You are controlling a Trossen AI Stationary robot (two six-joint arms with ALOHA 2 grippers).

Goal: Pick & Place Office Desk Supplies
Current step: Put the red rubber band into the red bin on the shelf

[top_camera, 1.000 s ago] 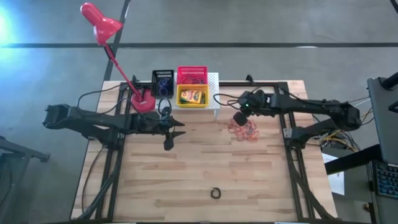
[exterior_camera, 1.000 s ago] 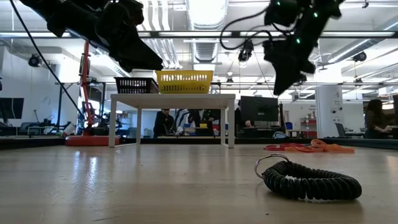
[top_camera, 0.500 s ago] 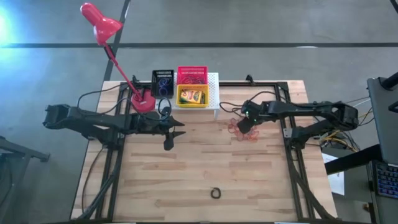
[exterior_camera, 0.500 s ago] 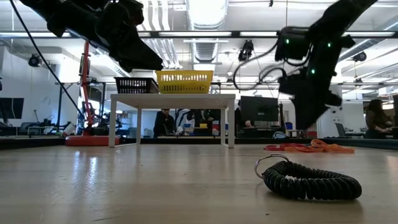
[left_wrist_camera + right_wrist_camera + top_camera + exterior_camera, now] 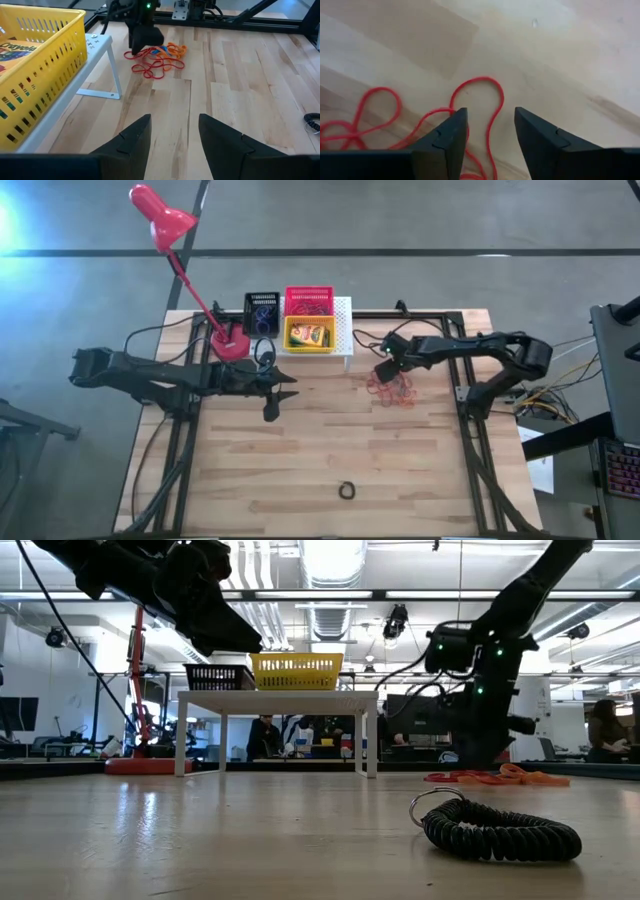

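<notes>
The wooden table (image 5: 300,450) is seen from above, with both dark arms stretched in over it from the two sides. At the back left, the red desk lamp (image 5: 170,240) is planted on its round base, its head tipped out past the table edge. Next in size, the white stand (image 5: 343,315) is set at the back middle, and three mesh baskets are carried on it: the black basket (image 5: 262,310) at the lamp's side, the red basket (image 5: 308,300) behind, and the yellow basket (image 5: 309,334) in front with a crayon box (image 5: 312,334) laid inside it.

The left gripper (image 5: 270,392) is held over the boards just in front of the black basket, well apart from the bands; in its wrist view its fingers (image 5: 132,137) are spread with bare wood between them, nothing gripped.

The right gripper (image 5: 385,369) is lowered onto the pile of red-orange rubber bands (image 5: 393,389), which is spread on the table just right of the stand. In the right wrist view the fingers (image 5: 445,137) are parted, a loop of band (image 5: 480,100) is framed in the gap, and nothing is clamped.

Smallest of all, a black coiled ring (image 5: 347,491) is left alone near the front edge, well apart from everything.
</notes>
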